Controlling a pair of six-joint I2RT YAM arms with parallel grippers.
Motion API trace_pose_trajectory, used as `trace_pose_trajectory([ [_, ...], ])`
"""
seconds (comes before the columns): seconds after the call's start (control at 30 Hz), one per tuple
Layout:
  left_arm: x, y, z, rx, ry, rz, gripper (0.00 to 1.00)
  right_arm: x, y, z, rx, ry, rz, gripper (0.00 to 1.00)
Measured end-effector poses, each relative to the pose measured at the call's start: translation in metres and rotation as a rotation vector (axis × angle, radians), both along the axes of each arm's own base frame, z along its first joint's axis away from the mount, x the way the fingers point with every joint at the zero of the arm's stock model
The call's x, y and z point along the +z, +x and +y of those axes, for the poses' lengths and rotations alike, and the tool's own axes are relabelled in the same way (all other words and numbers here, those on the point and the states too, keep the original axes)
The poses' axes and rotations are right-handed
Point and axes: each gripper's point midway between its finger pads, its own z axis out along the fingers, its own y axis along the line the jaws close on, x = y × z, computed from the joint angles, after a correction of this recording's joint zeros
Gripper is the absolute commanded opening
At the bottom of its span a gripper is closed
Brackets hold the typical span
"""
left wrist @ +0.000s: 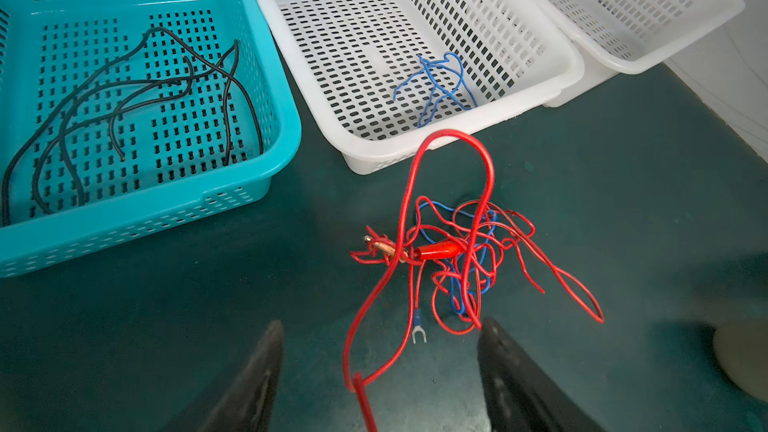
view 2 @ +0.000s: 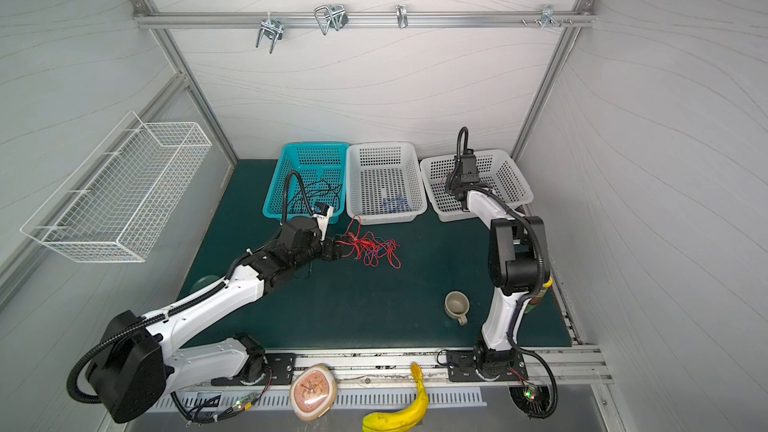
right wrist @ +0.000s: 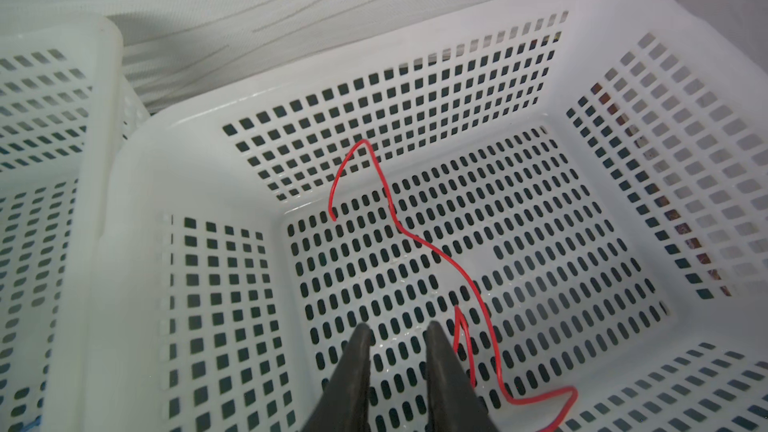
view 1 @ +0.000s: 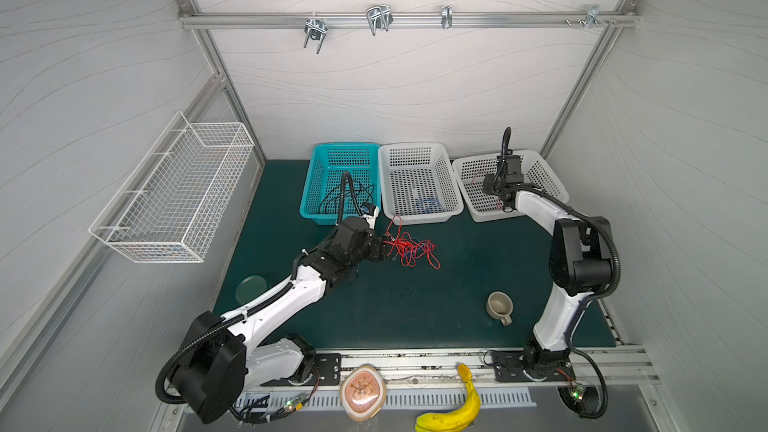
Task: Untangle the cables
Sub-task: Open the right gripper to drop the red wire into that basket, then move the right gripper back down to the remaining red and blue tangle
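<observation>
Left end effector (left wrist: 380, 324) released, jaws wide, low over the bench (view 1: 415, 305) at the edge of the cable tangle (left wrist: 453, 251). One red strand of it runs between the jaws with clear gaps on both sides. The tangle is mostly red with some blue, plus a red clip (left wrist: 440, 249) and a fork terminal (left wrist: 419, 332), and it lies on the bench just in front of the middle white basket (left wrist: 415, 155). Right end effector (right wrist: 399, 326) is inside the right white basket (right wrist: 137, 160), jaws slightly parted and gripping nothing. Single red cable (right wrist: 436, 251) lies on that basket's floor, just beside one finger; can't tell if it touches. Teal basket (left wrist: 286, 118) holds black cables (left wrist: 166, 85), and the middle white basket holds a blue cable (left wrist: 440, 85).
</observation>
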Motion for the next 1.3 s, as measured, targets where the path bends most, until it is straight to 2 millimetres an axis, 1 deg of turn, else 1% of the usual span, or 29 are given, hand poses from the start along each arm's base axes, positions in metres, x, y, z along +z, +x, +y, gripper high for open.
trace_pose_trajectory([
  [0.07,0.0,0.0,0.0,0.0,-0.001,-0.001,0.75,0.002,-0.002,0.002,0.011,0.01,0.002,0.27],
  [0.17,0.001,-0.002,0.002,0.001,-0.004,-0.004,0.75,0.012,-0.007,0.007,0.036,0.035,-0.013,0.29],
  [0.23,0.002,-0.004,0.002,0.002,-0.009,-0.008,0.74,0.019,-0.015,0.012,0.056,0.053,-0.023,0.31],
  [0.3,0.006,-0.004,0.003,0.005,-0.019,-0.016,0.7,0.027,-0.026,0.017,0.074,0.066,-0.036,0.34],
  [0.37,0.009,-0.005,0.003,0.005,-0.025,-0.024,0.67,0.036,-0.036,0.026,0.104,0.079,-0.051,0.38],
  [0.43,0.012,-0.005,0.003,0.005,-0.034,-0.029,0.62,0.045,-0.048,0.04,0.153,0.092,-0.067,0.42],
  [0.53,0.016,-0.006,0.002,0.001,-0.046,-0.033,0.53,0.057,-0.069,0.073,0.263,0.116,-0.09,0.52],
  [0.67,0.016,-0.007,0.001,0.001,-0.058,-0.029,0.31,0.064,-0.109,0.118,0.44,0.162,-0.103,0.61],
  [0.73,0.016,-0.007,0.001,0.004,-0.062,-0.026,0.23,0.062,-0.131,0.137,0.525,0.188,-0.098,0.62],
  [0.8,0.016,-0.007,0.001,0.007,-0.065,-0.024,0.18,0.057,-0.153,0.154,0.604,0.208,-0.084,0.64],
  [0.83,0.016,-0.007,0.001,0.009,-0.067,-0.023,0.16,0.053,-0.162,0.162,0.637,0.213,-0.076,0.64],
  [0.87,0.016,-0.007,0.001,0.01,-0.067,-0.024,0.12,0.049,-0.171,0.169,0.668,0.215,-0.065,0.64],
  [0.9,0.016,-0.007,0.002,0.012,-0.067,-0.024,0.1,0.045,-0.18,0.176,0.697,0.219,-0.052,0.64],
  [0.97,0.016,-0.006,0.002,0.019,-0.066,-0.024,0.06,0.036,-0.193,0.187,0.739,0.22,-0.025,0.64],
  [1.07,0.016,-0.006,0.004,0.03,-0.067,-0.024,0.04,0.02,-0.211,0.197,0.772,0.222,0.026,0.65],
  [1.17,0.016,-0.005,0.005,0.037,-0.065,-0.024,0.03,0.003,-0.226,0.203,0.783,0.226,0.084,0.72],
  [1.3,0.014,-0.003,0.006,0.05,-0.055,-0.021,0.01,-0.021,-0.242,0.212,0.773,0.21,0.169,0.75],
])
